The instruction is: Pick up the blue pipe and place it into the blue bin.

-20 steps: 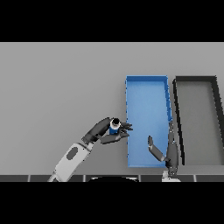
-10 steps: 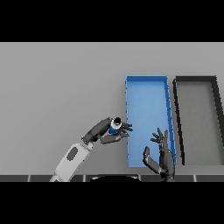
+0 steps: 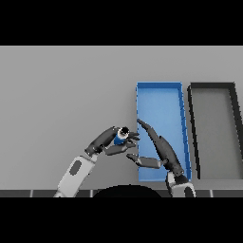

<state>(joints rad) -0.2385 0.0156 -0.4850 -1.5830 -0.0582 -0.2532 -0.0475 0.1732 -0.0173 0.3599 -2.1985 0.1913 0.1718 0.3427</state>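
Observation:
A short blue pipe (image 3: 121,136) with a dark open end is held above the table, just left of the blue bin (image 3: 159,97). My left hand (image 3: 108,142) is shut on it, fingers and thumb curled around it. My right hand (image 3: 159,148) is open with straight fingers, stretched over the bin's near left part, its fingertips pointing toward the pipe and its thumb close below my left hand. The bin's near left corner shows just below the right hand.
A dark grey bin (image 3: 214,90) stands right beside the blue bin, on its right. The grey table (image 3: 61,95) stretches to the left and far side.
My right hand has swung left from the bin's right side, over the bin toward the pipe. The left hand with the pipe has barely moved.

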